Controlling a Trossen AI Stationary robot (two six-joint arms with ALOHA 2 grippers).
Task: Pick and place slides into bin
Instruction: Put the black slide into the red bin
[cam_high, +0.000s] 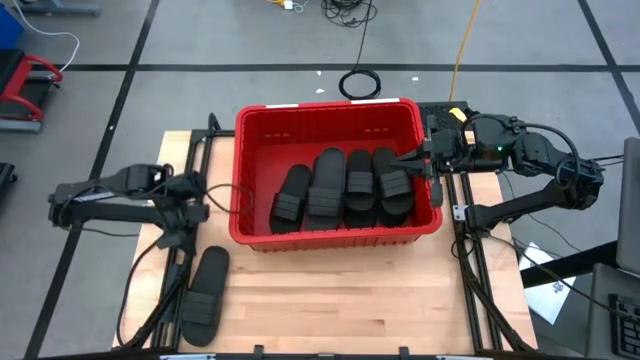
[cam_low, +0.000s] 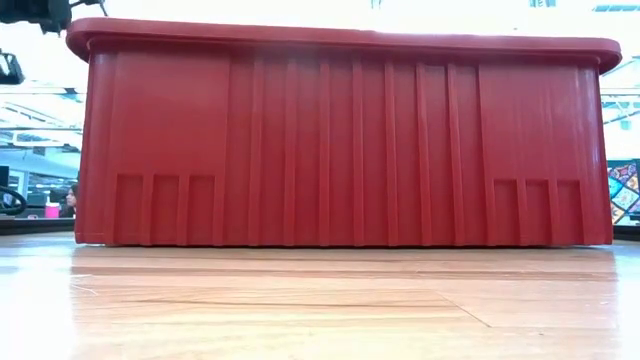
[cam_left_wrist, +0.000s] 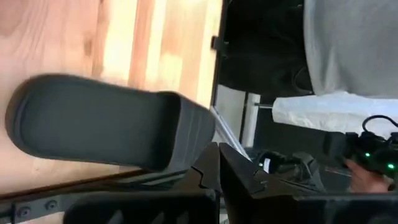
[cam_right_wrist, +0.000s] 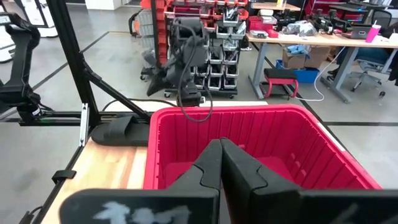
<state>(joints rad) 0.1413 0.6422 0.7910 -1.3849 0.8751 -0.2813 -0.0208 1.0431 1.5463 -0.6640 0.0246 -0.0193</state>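
Four slides (cam_high: 345, 190) lying side by side on top of others inside the red bin (cam_high: 250, 170), toward its front wall (straps facing the near side). One more slide (cam_high: 203, 295) flat on the wooden tabletop (cam_high: 350, 300), outside the bin near its front left corner, well apart from the others. Left pincer (cam_high: 200, 207) pinched shut and empty, hovering just beside the bin's left wall, above the loose slide. Right pincer (cam_high: 410, 160) also closed with nothing held, poised over the bin's right rim. From table height, only the bin's ribbed front wall visible.
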